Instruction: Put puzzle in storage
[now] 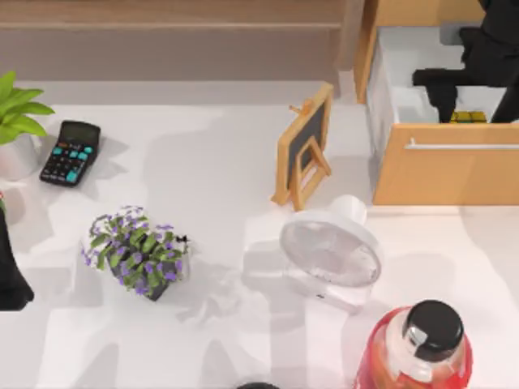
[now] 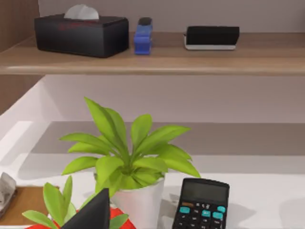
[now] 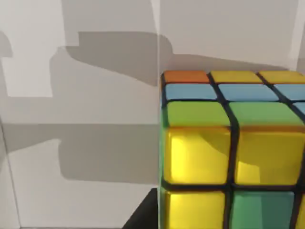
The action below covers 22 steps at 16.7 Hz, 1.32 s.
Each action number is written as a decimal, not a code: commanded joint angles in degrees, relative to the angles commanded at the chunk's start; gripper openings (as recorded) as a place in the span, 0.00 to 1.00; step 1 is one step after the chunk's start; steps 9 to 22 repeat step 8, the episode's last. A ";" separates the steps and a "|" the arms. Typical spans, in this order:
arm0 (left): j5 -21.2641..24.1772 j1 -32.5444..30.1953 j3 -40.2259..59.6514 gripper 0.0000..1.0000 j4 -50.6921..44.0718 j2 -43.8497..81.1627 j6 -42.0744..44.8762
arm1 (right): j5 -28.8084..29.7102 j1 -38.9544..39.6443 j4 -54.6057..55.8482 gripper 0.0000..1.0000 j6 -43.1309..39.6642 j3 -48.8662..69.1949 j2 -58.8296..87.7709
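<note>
The puzzle (image 1: 469, 117) shows as a small yellow patch inside the storage (image 1: 442, 170), close behind its light-wood front with the silver bar handle (image 1: 462, 146). My right gripper (image 1: 468, 102) reaches down into the white interior directly over the puzzle. In the right wrist view the puzzle (image 3: 233, 152) looms very near, with yellow, green, blue and orange tiles, against the white walls (image 3: 95, 95). My left arm (image 1: 12, 279) is parked at the table's left edge.
A chalkboard easel (image 1: 304, 146) and a white fan (image 1: 331, 251) stand left of the storage. A red bottle with a black cap (image 1: 418, 348) is at the front right. A calculator (image 1: 71, 151), a leafy plant (image 1: 16, 109) and a purple flower pot (image 1: 136, 253) occupy the left.
</note>
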 joint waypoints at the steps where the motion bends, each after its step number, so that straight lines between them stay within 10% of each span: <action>1: 0.00 0.00 0.00 1.00 0.00 0.00 0.00 | 0.00 0.00 0.00 0.90 0.00 0.00 0.00; 22: 0.00 0.00 0.00 1.00 0.00 0.00 0.00 | 0.00 0.00 0.00 1.00 0.00 0.00 0.00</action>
